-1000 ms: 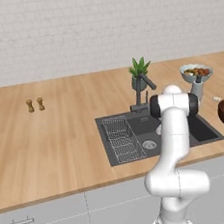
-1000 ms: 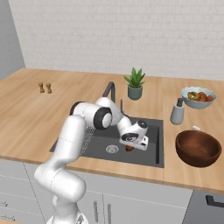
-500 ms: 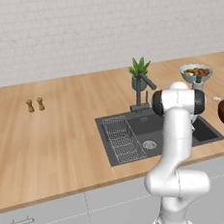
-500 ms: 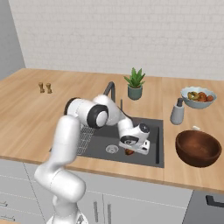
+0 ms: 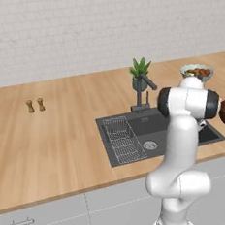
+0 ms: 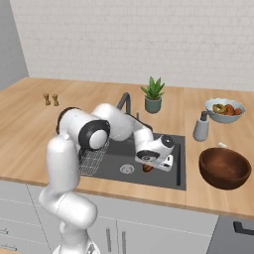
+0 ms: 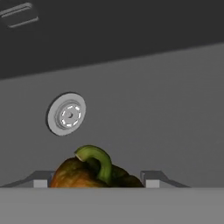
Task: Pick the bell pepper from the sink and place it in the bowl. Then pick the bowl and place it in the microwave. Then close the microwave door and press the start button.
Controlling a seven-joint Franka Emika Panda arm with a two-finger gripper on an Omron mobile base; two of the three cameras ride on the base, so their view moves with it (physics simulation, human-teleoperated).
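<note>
Down in the sink (image 6: pixel 171 163), the bell pepper (image 7: pixel 94 173) is held just off the dark basin floor beside the round drain (image 7: pixel 66 114). In the hand view it sits between the fingers (image 7: pixel 151 178), which are closed on either side of it, pressed against its skin. The gripper (image 6: pixel 149 167) hangs low over the basin. Compared with a second ago, the arm has drawn back and the hand has risen with the pepper. The wooden bowl (image 6: pixel 224 167) stands on the table right of the sink.
</note>
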